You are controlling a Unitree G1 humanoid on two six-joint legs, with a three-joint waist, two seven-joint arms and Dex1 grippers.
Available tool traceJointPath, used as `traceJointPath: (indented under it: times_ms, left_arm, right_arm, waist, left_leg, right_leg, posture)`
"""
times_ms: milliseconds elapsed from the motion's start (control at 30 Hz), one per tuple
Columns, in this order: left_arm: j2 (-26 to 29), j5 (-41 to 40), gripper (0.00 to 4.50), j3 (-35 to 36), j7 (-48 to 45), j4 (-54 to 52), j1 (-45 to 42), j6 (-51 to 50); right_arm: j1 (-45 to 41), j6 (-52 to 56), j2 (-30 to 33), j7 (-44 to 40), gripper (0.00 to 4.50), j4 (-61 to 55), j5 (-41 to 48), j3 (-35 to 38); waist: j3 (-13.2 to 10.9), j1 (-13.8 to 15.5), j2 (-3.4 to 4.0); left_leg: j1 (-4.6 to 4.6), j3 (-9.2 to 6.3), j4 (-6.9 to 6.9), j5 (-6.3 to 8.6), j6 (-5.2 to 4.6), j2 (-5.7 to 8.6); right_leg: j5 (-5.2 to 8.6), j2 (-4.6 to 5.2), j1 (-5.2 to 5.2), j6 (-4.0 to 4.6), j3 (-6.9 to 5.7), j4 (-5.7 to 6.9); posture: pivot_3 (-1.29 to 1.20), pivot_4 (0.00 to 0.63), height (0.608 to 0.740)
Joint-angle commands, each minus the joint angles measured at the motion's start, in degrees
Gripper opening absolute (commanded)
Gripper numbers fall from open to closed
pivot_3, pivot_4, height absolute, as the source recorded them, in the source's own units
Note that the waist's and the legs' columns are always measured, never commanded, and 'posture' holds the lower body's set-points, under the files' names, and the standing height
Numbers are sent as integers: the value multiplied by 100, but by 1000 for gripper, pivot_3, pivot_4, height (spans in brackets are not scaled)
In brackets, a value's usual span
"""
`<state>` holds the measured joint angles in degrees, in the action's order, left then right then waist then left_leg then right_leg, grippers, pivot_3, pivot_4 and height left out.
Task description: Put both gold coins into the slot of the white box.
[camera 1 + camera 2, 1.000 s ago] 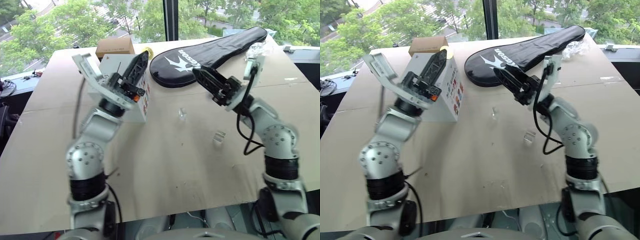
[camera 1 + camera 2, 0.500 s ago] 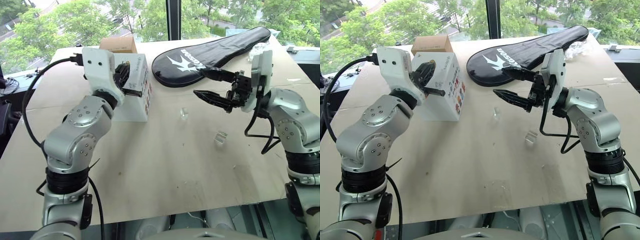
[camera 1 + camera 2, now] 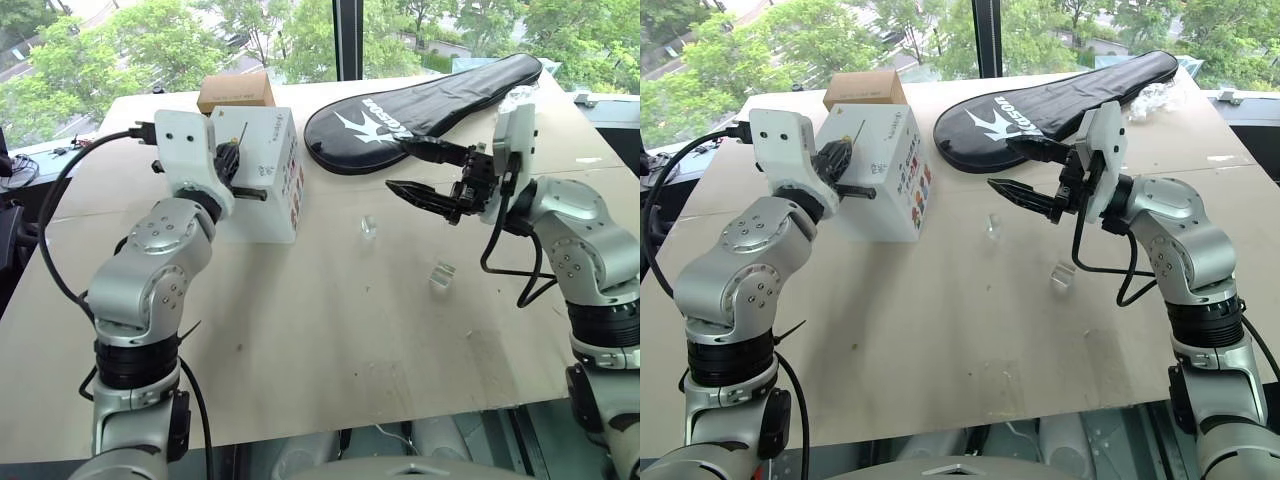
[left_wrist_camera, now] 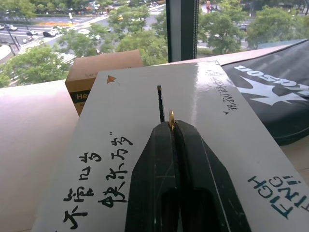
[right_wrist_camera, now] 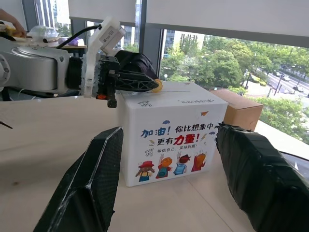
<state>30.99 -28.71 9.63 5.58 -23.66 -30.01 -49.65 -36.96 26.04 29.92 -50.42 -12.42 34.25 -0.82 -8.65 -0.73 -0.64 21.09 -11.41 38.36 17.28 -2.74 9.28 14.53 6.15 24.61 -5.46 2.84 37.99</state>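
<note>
Coin [image 4: 172, 115] pinched in closed left gripper [image 4: 171, 126] just above slot [image 4: 160, 102].

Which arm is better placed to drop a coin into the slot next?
Left. The left gripper is shut on a gold coin right over the white box, near its slot. The right gripper hangs open and empty beside the box.

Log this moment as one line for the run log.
left gripper: shut on small gold coin, above slot of white cardboard box | right gripper: open, empty | coins inserted: none seen
</note>
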Motion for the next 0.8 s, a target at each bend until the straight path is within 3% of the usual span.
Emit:
traceJointPath:
  times_ms: [33,533,633,800]
  left_arm:
    - [-183,117,0,115,-1,103,-104,-185]
    - [-509,638,0,253,-8,150,-35,-444]
    - [-559,664,829,247,-65,125,-47,-456]
    - [-758,792,3132,361,-255,70,-182,303]
  right_arm:
    - [-82,13,-15,43,3282,-161,44,121]
    - [-114,-29,4,92,3282,-82,10,210]
    - [-108,-42,-5,91,3349,-81,9,223]
    - [-45,-9,-32,140,3349,-109,56,285]
  waist:
    - [1,1,-1]
    - [4,-22,-1]
    - [4,-11,-1]
    - [4,15,-2]
  left_leg:
    - [0,0,0,0,0,0]
    - [-7,6,4,0,0,-2]
    - [-7,6,4,0,0,-2]
    - [-3,4,7,0,0,-1]
  right_leg:
    - [0,0,0,0,0,0]
    - [-3,-1,0,3,6,10]
    - [-3,-1,-1,3,6,10]
    - [-4,-1,-2,3,2,8]
  posture:
    - [0,150,740]
    - [0,150,740]
    - [0,150,740]
    - [0,150,740]
